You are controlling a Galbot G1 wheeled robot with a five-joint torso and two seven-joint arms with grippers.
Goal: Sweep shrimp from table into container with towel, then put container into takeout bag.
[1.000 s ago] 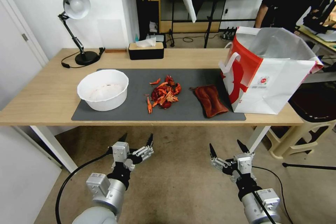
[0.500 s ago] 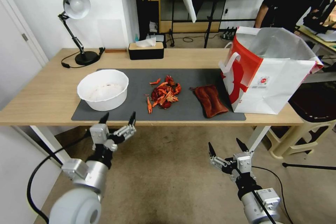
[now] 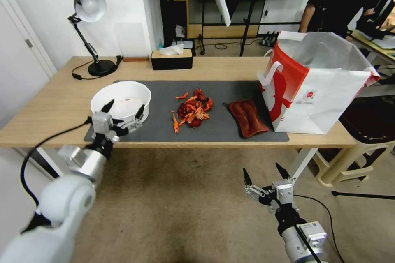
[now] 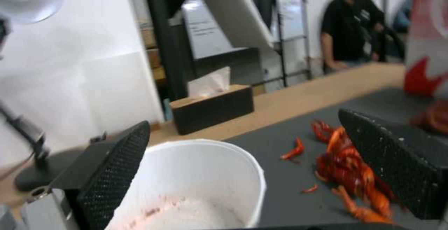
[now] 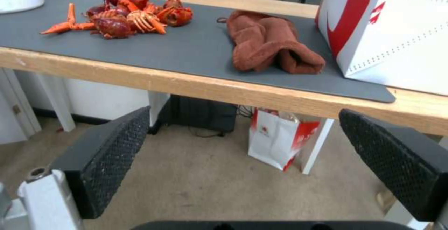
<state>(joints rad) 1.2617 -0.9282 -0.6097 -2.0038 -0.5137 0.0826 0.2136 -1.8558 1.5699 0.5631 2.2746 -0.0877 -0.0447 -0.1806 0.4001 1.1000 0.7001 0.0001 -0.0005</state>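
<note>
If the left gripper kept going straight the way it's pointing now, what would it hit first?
Most likely nothing on the table: the left gripper, open, points about level above the container, with the rim between its fingers in the wrist view. Depth is uncertain.

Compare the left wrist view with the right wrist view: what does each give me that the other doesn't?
Left wrist alone: the inside of the container, a pinkish smear on its bottom, flanked by the open left gripper, plus the tissue box. Right wrist alone: the towel lying untouched beside the takeout bag, the table front edge, and floor under the open right gripper. Both: the shrimp on the grey mat.
</note>
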